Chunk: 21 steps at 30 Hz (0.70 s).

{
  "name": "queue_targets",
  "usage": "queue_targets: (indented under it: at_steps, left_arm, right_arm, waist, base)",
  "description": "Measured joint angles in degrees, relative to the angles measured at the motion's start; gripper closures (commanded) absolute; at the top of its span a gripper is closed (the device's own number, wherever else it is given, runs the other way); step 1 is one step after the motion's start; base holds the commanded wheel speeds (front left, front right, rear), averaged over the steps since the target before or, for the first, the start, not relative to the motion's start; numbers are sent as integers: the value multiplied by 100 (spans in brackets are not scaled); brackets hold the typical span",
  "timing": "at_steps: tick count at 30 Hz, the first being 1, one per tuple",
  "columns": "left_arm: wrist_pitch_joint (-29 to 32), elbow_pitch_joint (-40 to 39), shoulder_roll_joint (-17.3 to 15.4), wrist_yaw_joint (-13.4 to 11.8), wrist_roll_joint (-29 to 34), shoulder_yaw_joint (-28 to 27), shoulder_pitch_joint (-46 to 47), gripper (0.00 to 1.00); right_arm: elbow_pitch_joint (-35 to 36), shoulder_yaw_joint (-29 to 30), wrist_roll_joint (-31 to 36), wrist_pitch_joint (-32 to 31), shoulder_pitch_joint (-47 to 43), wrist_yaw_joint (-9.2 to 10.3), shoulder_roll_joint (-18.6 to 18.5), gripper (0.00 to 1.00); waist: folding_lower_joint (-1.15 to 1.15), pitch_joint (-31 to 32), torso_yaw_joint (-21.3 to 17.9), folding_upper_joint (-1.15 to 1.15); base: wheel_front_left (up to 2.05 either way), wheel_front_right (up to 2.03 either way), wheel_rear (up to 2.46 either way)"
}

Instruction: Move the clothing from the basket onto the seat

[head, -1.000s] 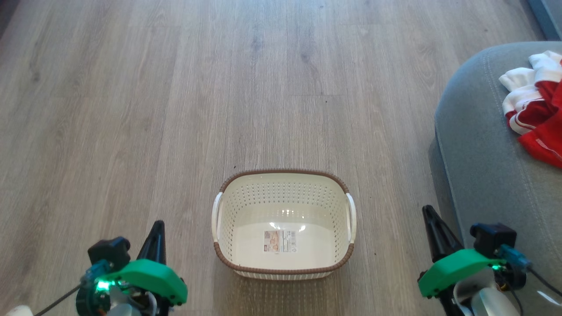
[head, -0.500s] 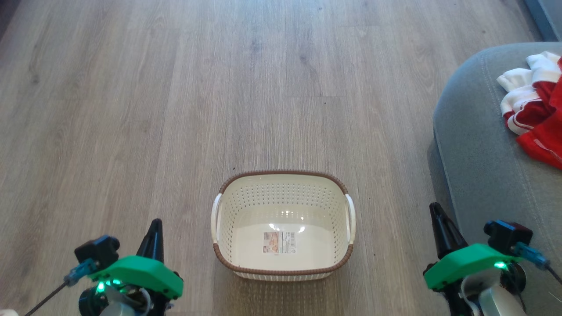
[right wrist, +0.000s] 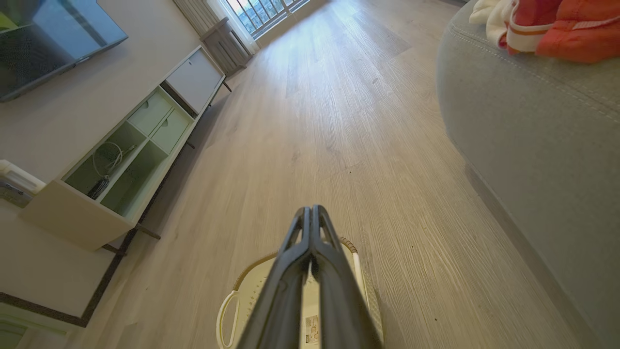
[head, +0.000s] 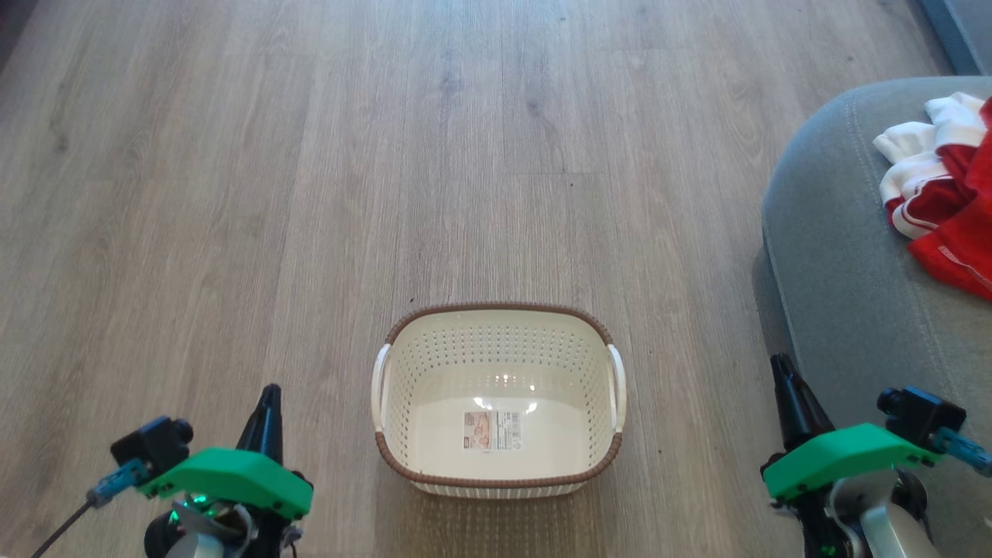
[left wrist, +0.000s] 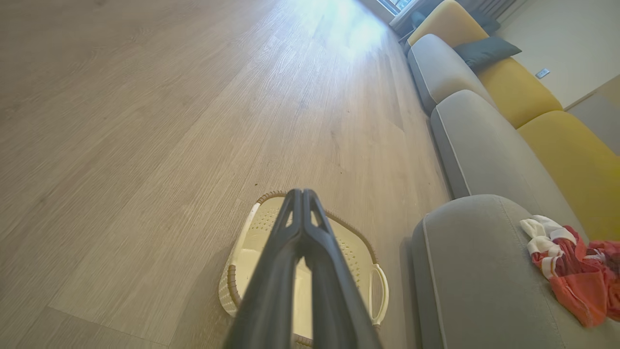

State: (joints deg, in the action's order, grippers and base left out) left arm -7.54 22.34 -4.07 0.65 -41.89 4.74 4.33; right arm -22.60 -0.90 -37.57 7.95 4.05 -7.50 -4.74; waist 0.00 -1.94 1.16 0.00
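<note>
A small oval cream basket (head: pixel 500 341) with perforated sides, a brown woven-look rim and two white side handles stands on a pale wood-plank floor (head: pixel 310 155). Its smooth bottom is in plain sight and carries a small printed label (head: pixel 493 430).

To the right of the basket, well apart from it, rises the rounded edge of a large grey upholstered seat (head: pixel 845 294) with pale stitched seams. The clothing (head: pixel 942 209) lies on top of that seat, to the right of and beyond the basket. It is a crumpled heap of bright red fabric with white sleeves and red-and-white striped trim.

The left tool (head: pixel 268 399) hangs over the floor just left of the basket, near its front left corner. Its two long dark fingers are clenched together into a single point, grasping nothing. The right tool (head: pixel 784 372) hangs to the right of the basket, between it and the seat's edge, likewise clenched tight and holding nothing. Each tool rises from a bright green mount.

In both wrist views the pressed-together fingers point over the basket, which lies beneath their tips.
</note>
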Motion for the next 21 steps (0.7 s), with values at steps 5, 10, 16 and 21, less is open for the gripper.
queue_targets:
  at_steps: [5, 10, 16, 21]
  left_arm:
    - [86, -58, 10, 43, -292, -74, 0, 100]
    - [156, -87, 20, 75, -580, -115, 0, 100]
    - [246, -116, 25, 122, -925, -160, 0, 100]
    - [346, -159, 31, 168, -1213, -240, -1, 100]
  right_arm:
    - [32, 54, -315, -100, 0, 0, 29, 100]
    - [69, 90, -635, -182, 0, 0, 49, 100]
    - [107, 155, -1009, -253, 0, 0, 65, 100]
    - [149, 214, -1326, -361, 0, 0, 68, 100]
  waist:
    - [0, 10, -7, 0]
    - [0, 20, -14, 0]
    - [0, 33, -22, 0]
    - [0, 43, -29, 0]
  base:
    - [0, 0, 0]
    - [0, 0, 0]
    - [0, 0, 0]
    - [0, 0, 0]
